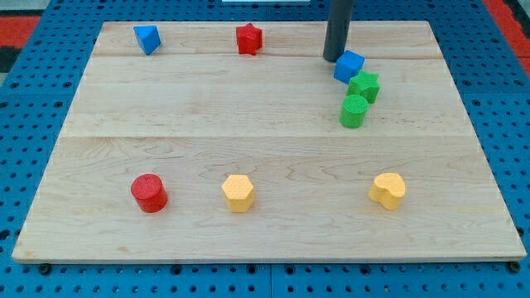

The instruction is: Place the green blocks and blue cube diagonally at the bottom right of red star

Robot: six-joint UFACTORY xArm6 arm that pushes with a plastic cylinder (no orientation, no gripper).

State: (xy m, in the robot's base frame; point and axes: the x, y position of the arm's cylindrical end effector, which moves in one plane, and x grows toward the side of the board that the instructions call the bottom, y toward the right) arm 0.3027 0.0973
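Eight blocks sit on the wooden board [273, 99]. My tip [332, 59] rests just left of the blue cube [349, 65], about touching it; it is a bare rod, with no fingers to open or close. That cube, the green star [364, 85] and green cylinder [354, 110] form a touching diagonal line, right of and below the red star [248, 38]. A blue wedge-like block [146, 38] lies at top left. Along the bottom sit a red cylinder [149, 193], yellow hexagon [238, 193] and yellow heart [387, 189].

The red star [248, 38] lies flat near the far edge. Well to its right and slightly nearer, the blue cube [349, 65], green star [364, 85] and green cylinder [354, 110] cluster in a short line, touching.
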